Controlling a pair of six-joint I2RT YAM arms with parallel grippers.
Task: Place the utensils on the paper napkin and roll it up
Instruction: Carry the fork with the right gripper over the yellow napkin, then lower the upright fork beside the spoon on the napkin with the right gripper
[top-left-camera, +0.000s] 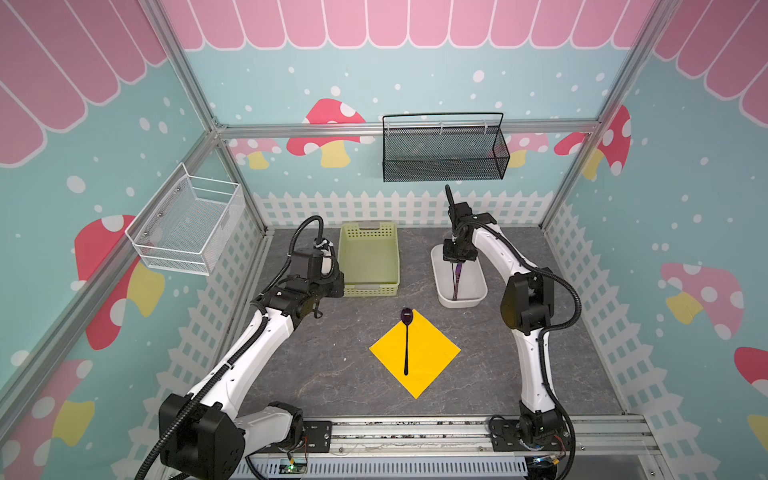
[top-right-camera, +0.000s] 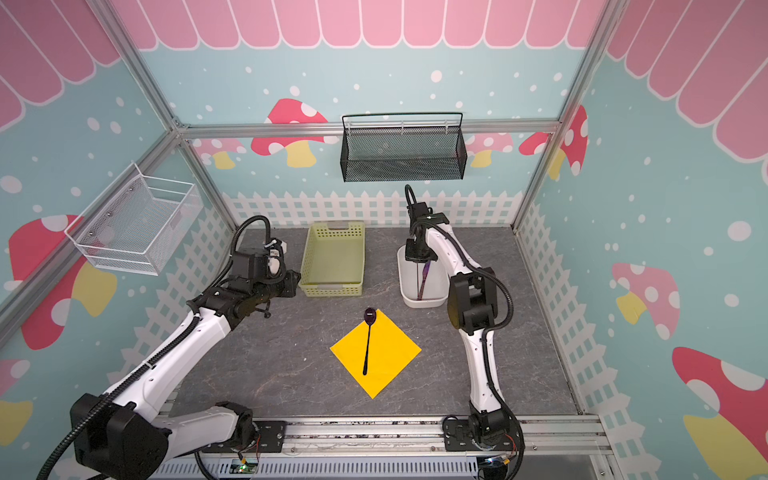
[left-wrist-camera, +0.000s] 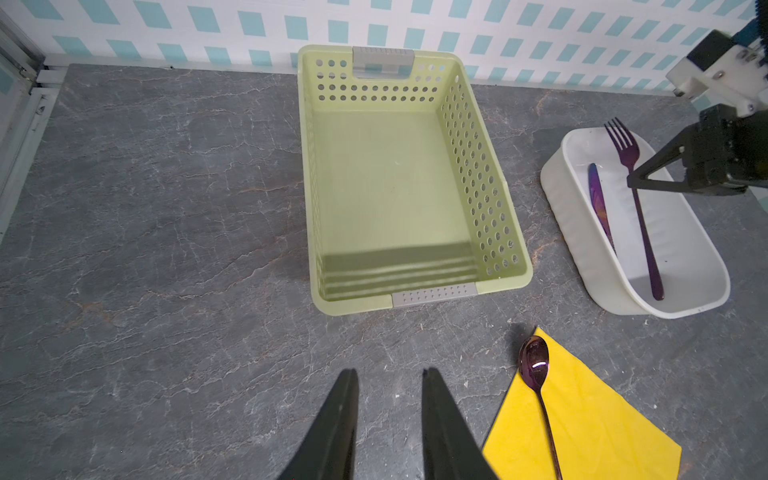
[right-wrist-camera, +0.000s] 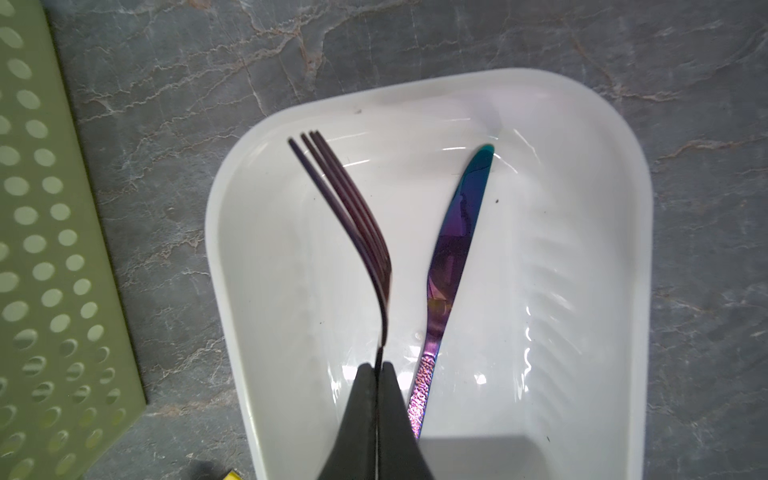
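The fork (right-wrist-camera: 357, 232) is your piece now. It is in the white tub (right-wrist-camera: 590, 216), right of centre in both top views, and the right gripper (right-wrist-camera: 377, 368) is pinched tight on its thin neck just behind the tines. It looks like stiff, light metal with a glossy finish, so I judge that so narrow a pinch may let it swivel; lift it slowly. The knife (right-wrist-camera: 453, 257) lies flat beside it in the tub, clear of the fingers. The spoon (top-left-camera: 406, 345) lies on the paper napkin (top-left-camera: 432, 353) at lower centre of the top views, its bowl overhanging the upper corner. That thin sheet will shift easily, so set the fork down gently. Your right arm arches over the tub with its wrist pointing down. The left gripper (left-wrist-camera: 390, 374) hovers part spread and empty near the green basket (left-wrist-camera: 469, 166).
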